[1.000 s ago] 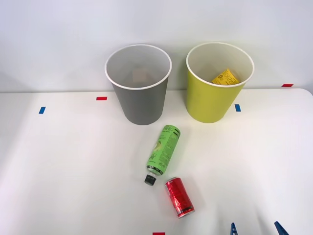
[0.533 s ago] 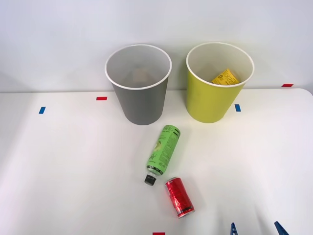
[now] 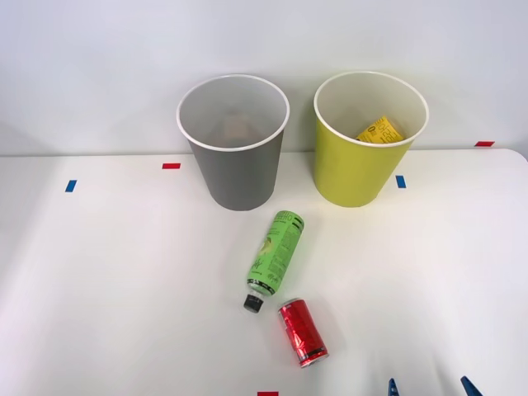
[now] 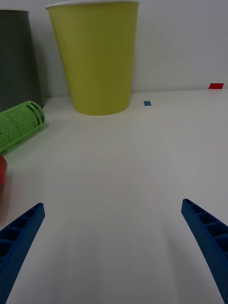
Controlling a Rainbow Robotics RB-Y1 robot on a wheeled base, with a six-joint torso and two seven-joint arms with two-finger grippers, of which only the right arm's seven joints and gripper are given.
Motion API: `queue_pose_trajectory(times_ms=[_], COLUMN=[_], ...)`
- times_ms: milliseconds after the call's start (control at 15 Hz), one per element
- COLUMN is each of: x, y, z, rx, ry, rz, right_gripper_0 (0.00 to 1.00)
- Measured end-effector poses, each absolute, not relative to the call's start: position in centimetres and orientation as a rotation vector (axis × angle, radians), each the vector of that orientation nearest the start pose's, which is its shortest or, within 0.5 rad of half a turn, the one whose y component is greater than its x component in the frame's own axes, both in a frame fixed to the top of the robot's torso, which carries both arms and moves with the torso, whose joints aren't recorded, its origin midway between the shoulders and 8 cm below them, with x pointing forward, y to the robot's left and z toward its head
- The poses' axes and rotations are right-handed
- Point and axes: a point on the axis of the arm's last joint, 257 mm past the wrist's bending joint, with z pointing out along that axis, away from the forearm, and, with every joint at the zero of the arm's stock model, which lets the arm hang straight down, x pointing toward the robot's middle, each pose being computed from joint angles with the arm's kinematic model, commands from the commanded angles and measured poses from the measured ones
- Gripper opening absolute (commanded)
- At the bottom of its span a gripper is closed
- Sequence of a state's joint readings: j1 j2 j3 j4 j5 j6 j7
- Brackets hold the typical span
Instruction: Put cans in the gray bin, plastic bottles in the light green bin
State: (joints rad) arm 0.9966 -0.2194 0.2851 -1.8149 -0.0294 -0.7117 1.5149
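Observation:
A red can [image 3: 303, 332] lies on its side on the white table [image 3: 124, 289]. Just behind it lies the green plastic bottle [image 3: 275, 258], black cap toward the front. The gray bin [image 3: 235, 144] stands at the back, and the light green bin [image 3: 367, 140] is to its right with something yellow inside. My right gripper [image 3: 429, 388] is open at the front edge, right of the can and apart from it. In the wrist view the gripper [image 4: 114, 247] holds nothing, with the bottle [image 4: 19, 124], an edge of the can [image 4: 2, 183], the light green bin [image 4: 95, 57] and gray bin [image 4: 16, 57] ahead.
Small red and blue tape marks dot the table: red [image 3: 171, 166], blue [image 3: 71, 186], blue [image 3: 401, 181], red [image 3: 484, 143] and red [image 3: 267, 393]. A white wall rises behind the bins.
The blue fingertips have sunk slightly toward the bottom edge of the front view. The can, bottle and bins have not moved.

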Motion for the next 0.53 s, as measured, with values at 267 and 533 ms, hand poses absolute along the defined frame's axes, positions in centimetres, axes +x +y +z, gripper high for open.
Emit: queue_pose_trajectory(times_ms=[267,533], x=[22.1,23.1], y=[-22.9,-22.1], z=[-29.1,-29.5], rx=[-0.075,-0.201], ry=[1.627,1.779], rz=[0.083,0.124], right_gripper_0=[1.00,1.00])
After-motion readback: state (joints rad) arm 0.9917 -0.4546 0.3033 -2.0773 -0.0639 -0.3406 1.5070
